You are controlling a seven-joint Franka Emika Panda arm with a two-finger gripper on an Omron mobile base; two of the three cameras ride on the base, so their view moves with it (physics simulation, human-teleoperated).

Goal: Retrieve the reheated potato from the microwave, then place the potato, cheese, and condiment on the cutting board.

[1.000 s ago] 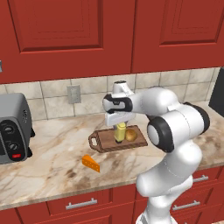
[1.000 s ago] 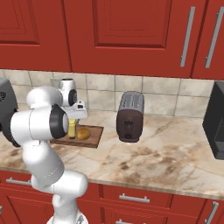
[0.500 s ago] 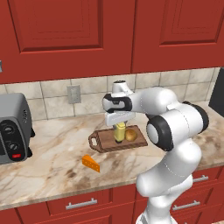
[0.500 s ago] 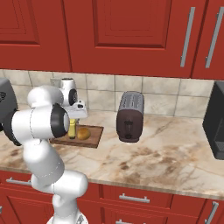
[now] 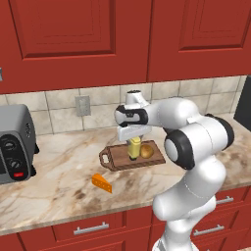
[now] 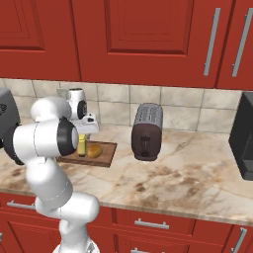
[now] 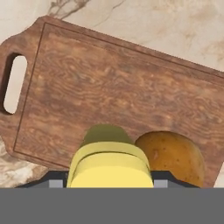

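- Condiment placement on the cutting board is judged to be the step in hand: the yellow squeeze bottle is seen standing upright on the board, directly under the hand.
- From the base views the hand is seen hanging straight over the bottle's cap, its fingers reaching down at either side of the top; in the hand view the yellow cap rises between the two dark tips.
- Whether the fingers are pinching the bottle or are spread just clear of it cannot be told; the contact is hidden behind the cap and the palm.
- The potato, a small tan-brown lump, is seen lying on the board just beside the bottle, on the side away from the handle; whether the two touch cannot be settled.
- The cheese, an orange wedge, is seen lying on the marbled tabletop, off the board and nearer the front edge, apart from the board's handle end.
- Two of the three items are thus judged to be in place, with the cheese left to bring.
- The next move is judged to call for the bottle to be let go cleanly and the hand lifted straight up, so the bottle is not tipped against the potato; after that a reach down to the wedge would be needed.
- The bottle is tall and slim, and looks plain yellow in the base views.
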